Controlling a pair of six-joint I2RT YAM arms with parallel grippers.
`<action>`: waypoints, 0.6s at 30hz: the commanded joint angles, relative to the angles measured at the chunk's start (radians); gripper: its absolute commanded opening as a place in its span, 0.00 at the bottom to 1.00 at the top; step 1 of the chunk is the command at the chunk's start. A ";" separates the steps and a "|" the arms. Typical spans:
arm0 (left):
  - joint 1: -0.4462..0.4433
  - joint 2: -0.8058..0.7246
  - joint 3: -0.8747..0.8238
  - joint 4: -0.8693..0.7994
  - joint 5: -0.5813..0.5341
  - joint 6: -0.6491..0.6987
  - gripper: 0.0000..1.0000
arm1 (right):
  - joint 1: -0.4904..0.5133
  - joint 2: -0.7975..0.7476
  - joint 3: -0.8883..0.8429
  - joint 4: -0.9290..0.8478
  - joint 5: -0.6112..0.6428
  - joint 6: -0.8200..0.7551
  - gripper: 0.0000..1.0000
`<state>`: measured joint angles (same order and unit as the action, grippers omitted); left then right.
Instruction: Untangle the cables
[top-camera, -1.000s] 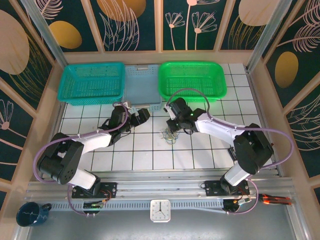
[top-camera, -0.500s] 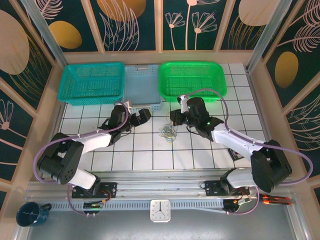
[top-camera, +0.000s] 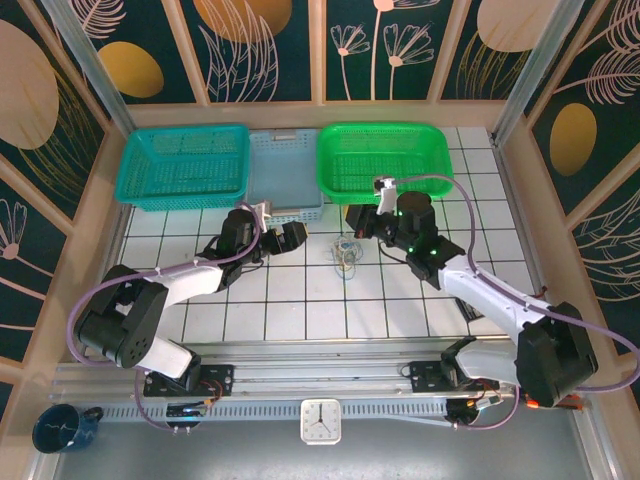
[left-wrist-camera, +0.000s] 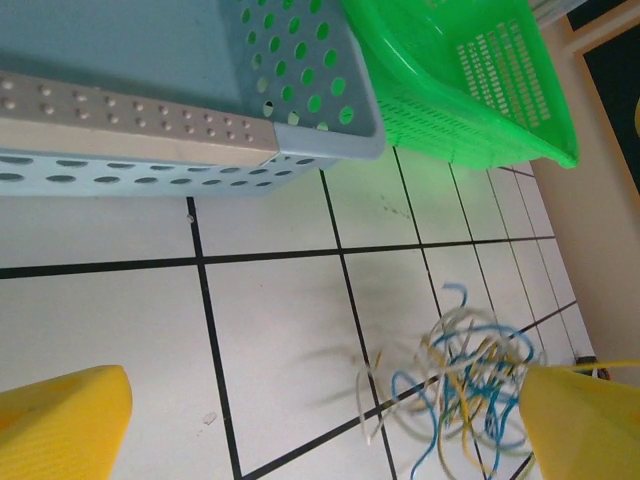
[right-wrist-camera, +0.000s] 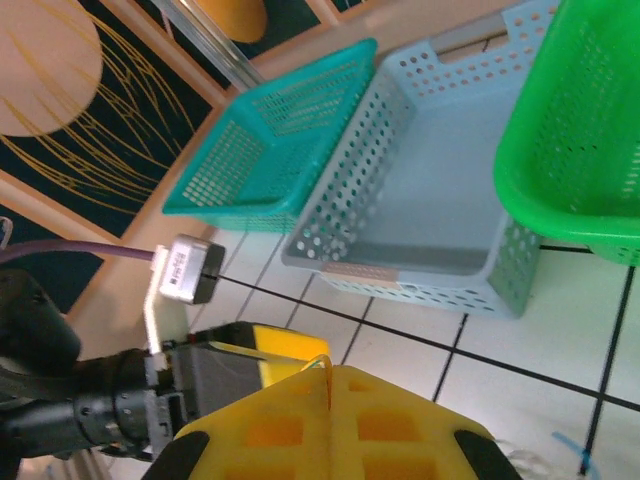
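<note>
Left claw gapes wide; the cables lie tangled on the counter just ahead, near one fingertip. Right claw is clenched on one yellowish strand; the tangle lies well below it.

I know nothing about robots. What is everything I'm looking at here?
cables: one small tangle, yellowish, blue and whitish, mid-table
teal basket: one, far edge, left
blue-grey basket: one, far edge, middle
green basket: one, far edge, right
table: one, white tiles with dark lines
clock: one, white, near edge between the arm bases
mug: one, dark blue, near left corner
left arm, right arm: black and white, purple hoses
left pincer: yellow fingers, open, left of the tangle
right pincer: yellow fingers, shut on a yellowish strand of the cables
</note>
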<state>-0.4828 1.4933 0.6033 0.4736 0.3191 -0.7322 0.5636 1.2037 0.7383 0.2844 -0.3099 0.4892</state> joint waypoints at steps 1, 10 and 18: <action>-0.004 0.001 0.021 0.046 0.035 0.059 0.99 | -0.005 -0.025 -0.001 0.055 -0.013 0.033 0.00; -0.051 -0.012 0.046 0.026 0.035 0.168 0.99 | -0.007 0.041 -0.012 0.102 -0.047 0.075 0.00; -0.117 -0.023 0.046 0.046 0.016 0.285 0.99 | 0.017 0.075 0.009 0.117 -0.061 0.095 0.00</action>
<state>-0.5877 1.4921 0.6304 0.4759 0.3332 -0.5175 0.5655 1.2663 0.7372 0.3500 -0.3508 0.5644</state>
